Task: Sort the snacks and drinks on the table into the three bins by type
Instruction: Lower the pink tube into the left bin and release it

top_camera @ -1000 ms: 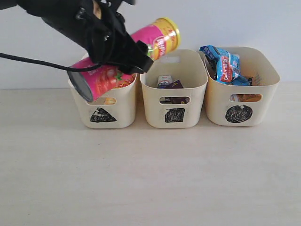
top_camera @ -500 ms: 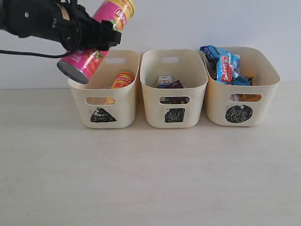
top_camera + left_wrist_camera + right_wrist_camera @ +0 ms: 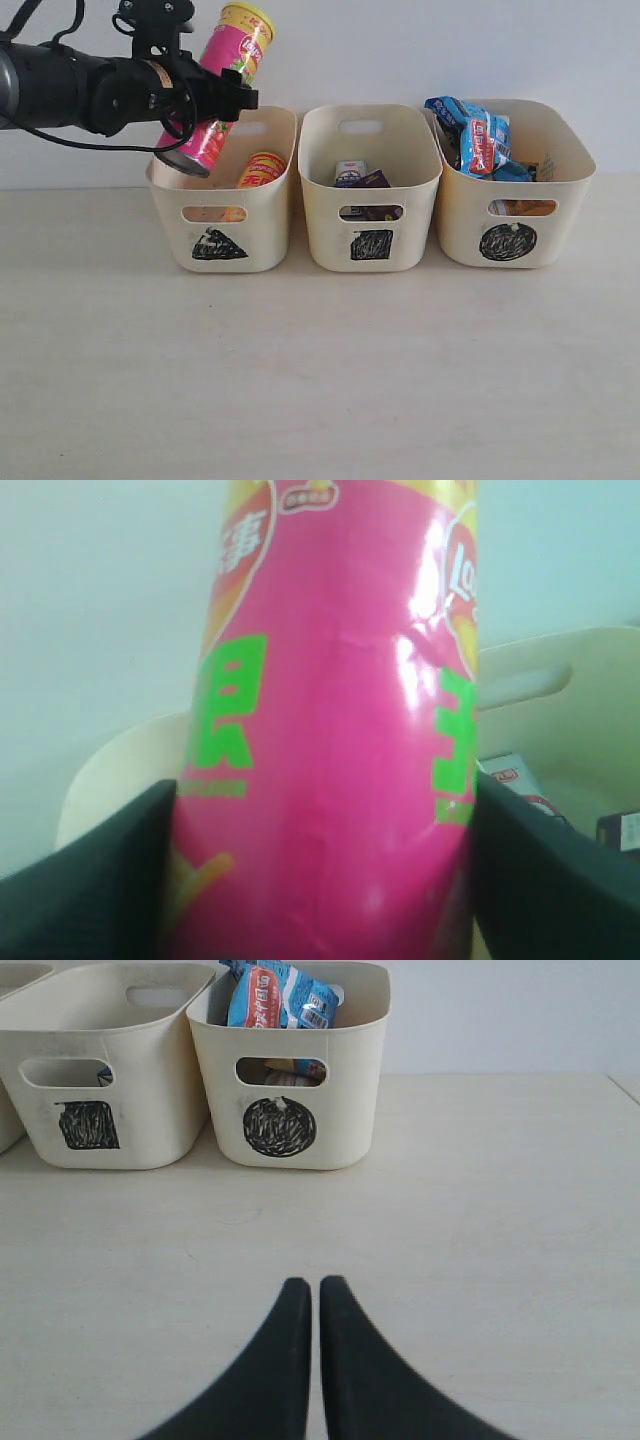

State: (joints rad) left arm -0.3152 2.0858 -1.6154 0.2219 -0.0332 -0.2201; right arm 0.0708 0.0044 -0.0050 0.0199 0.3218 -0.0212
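My left gripper [image 3: 205,95] is shut on the pink chip tube [image 3: 222,80], which tilts steeply over the triangle bin [image 3: 220,245], yellow end up and grey base near the rim. In the left wrist view the pink tube [image 3: 330,760] fills the frame between black fingers [image 3: 90,880]. The yellow tube [image 3: 261,169] lies inside the triangle bin. Both cartons [image 3: 360,177] sit in the square bin [image 3: 371,245]. Blue packets [image 3: 478,140] and an orange-brown bag [image 3: 522,207] fill the circle bin [image 3: 508,243]. My right gripper [image 3: 315,1285] is shut and empty above the table [image 3: 480,1240].
The three bins stand in a row against the white back wall. The square bin [image 3: 88,1125] and circle bin [image 3: 280,1127] lie ahead of the right gripper. The table edge shows at the far right of the right wrist view.
The left arm has swung left and back, turning the pink tube from a shallow slant across two bins to nearly upright over the triangle bin. The yellow tube is now uncovered.
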